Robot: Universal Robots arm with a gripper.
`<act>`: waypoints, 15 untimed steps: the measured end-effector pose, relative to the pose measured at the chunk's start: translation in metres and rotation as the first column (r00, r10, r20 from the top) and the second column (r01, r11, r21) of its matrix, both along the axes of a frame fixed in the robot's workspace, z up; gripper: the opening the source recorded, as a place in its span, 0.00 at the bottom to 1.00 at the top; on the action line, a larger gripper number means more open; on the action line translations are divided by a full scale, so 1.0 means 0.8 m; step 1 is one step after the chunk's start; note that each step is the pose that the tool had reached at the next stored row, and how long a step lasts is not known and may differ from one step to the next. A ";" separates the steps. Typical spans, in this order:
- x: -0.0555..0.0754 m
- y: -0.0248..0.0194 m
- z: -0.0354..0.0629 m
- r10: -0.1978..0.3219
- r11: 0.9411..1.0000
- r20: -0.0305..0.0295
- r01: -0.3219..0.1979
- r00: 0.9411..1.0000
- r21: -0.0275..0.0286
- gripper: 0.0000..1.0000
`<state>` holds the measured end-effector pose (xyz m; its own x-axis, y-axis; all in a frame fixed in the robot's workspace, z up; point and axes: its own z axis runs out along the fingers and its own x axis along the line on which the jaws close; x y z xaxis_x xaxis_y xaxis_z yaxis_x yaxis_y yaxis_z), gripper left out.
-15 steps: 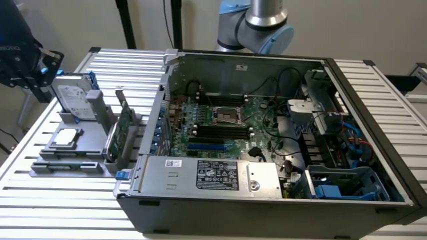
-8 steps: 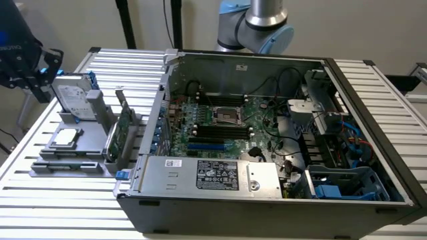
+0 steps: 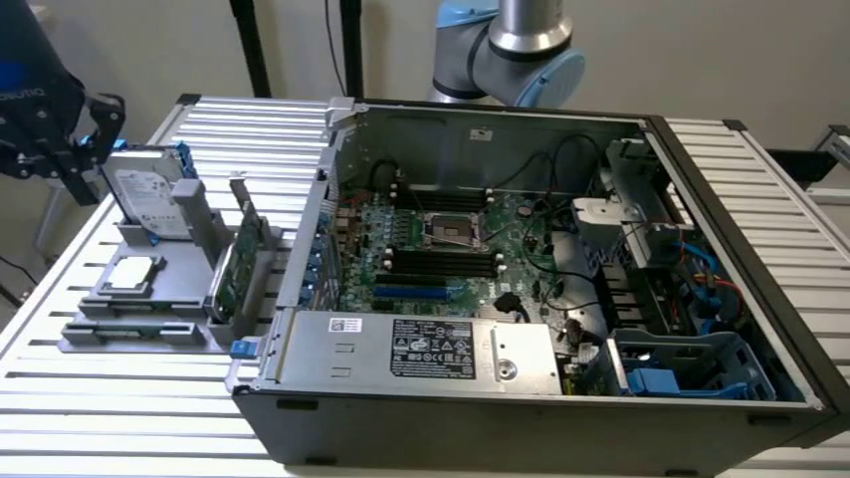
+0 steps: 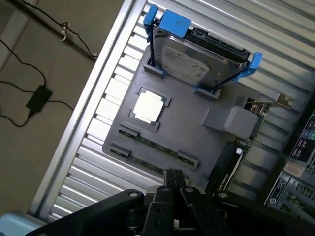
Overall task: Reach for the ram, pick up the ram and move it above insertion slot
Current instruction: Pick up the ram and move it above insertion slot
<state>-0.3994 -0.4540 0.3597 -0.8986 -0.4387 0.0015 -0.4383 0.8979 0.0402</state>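
Nearest on the bench (image 3: 106,398), at the exterior view's left, the ram (image 3: 133,328) sits in the near slot of the grey holder (image 3: 179,344), seemingly on its long edge between two end clips. I judge it light, stiff and thin, but brittle, with chips and contacts that bruise easily. The best hold looks to be mid-length, pinching its flat faces squarely and gently. Farther back stands the hard drive (image 3: 139,194). The gripper (image 4: 173,179) hovers apart from the ram, its fingers (image 4: 168,186) closed on nothing.
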 end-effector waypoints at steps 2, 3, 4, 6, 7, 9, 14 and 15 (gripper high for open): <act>0.000 0.0000 0.000 0.037 0.999 0.000 -0.037 0.999 0.000 0.11; 0.000 0.0000 0.000 0.055 0.999 0.000 -0.055 0.999 0.000 0.11; 0.000 0.0000 0.000 0.072 0.997 0.000 -0.072 0.997 0.000 0.11; 0.000 0.0000 0.000 0.109 0.994 0.000 -0.109 0.994 0.000 0.11; 0.000 0.0000 0.000 0.127 0.992 0.000 -0.127 0.992 0.000 0.11; 0.000 0.0000 0.000 0.162 0.987 0.000 -0.162 0.987 0.000 0.11; 0.000 0.0000 0.000 0.252 0.968 0.000 -0.252 0.968 0.000 0.11; 0.000 0.0000 0.000 0.269 0.963 0.000 -0.269 0.963 0.000 0.11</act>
<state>-0.3993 -0.4540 0.3597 -0.7473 -0.6645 0.0016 -0.6639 0.7467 0.0403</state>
